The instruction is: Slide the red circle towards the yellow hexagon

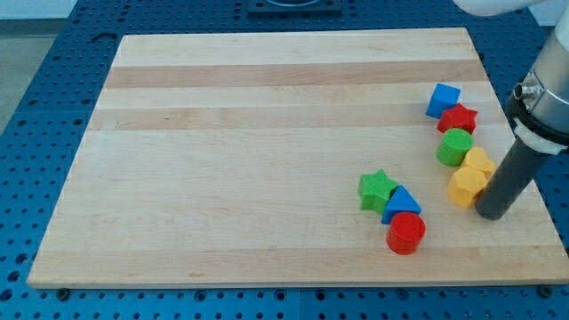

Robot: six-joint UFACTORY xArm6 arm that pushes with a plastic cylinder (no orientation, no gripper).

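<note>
The wooden surface (267,160) rests on a blue perforated base (53,89). The arm has no grasping tool; it ends in a dark rod, so nothing is clenched or held. My tip (490,214) stands on the surface at the view's right, just right of the yellow hexagon (466,187); whether the two touch cannot be told.

The red circle (405,233) lies low on the surface, toward the view's bottom right. It touches the blue triangle (401,204) just above it. The green star (377,189) sits against that triangle on its left. The red circle is apart from the yellow hexagon, which lies up and to its right.

A column of blocks runs along the right side. From the top: a blue cube (443,100), a red block (459,119) of star-like shape, a green circle (455,147), a second yellow block (480,164), then the yellow hexagon. Neighbours in this column appear to touch.
</note>
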